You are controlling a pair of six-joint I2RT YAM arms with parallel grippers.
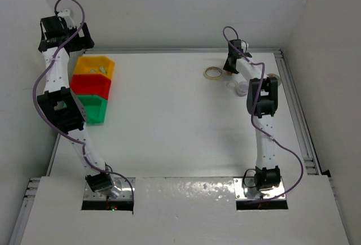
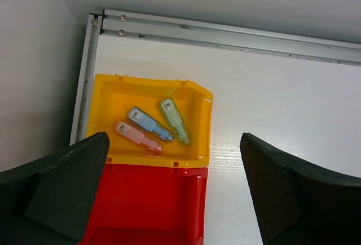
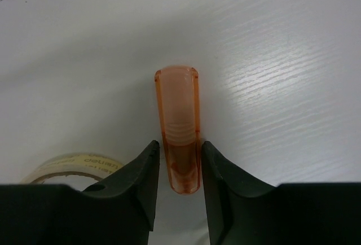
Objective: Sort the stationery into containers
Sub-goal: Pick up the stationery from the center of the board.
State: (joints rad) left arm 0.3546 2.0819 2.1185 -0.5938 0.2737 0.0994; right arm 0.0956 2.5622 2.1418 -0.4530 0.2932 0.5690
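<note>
Right hand (image 3: 179,150) pinching orange capsule (image 3: 177,115) down at the surface (image 3: 282,58), tape ring (image 3: 73,165) alongside; left hand (image 2: 175,160) gaping empty over yellow bin (image 2: 113,95), three capsules (image 2: 149,125) already inside; tape rings (image 1: 212,73) yet to sort

The tape ring (image 3: 76,163) is half hidden behind the right end effector (image 3: 179,146); the red bin (image 2: 146,200) is cut off below.

The yellow bin (image 2: 107,87) holds a pink capsule (image 2: 137,136), a blue capsule (image 2: 149,124) and a green capsule (image 2: 174,121). Next come a red bin (image 2: 146,200) and a green bin (image 1: 95,108). The orange capsule (image 3: 178,121) is translucent, the counter (image 3: 271,58) white.
</note>
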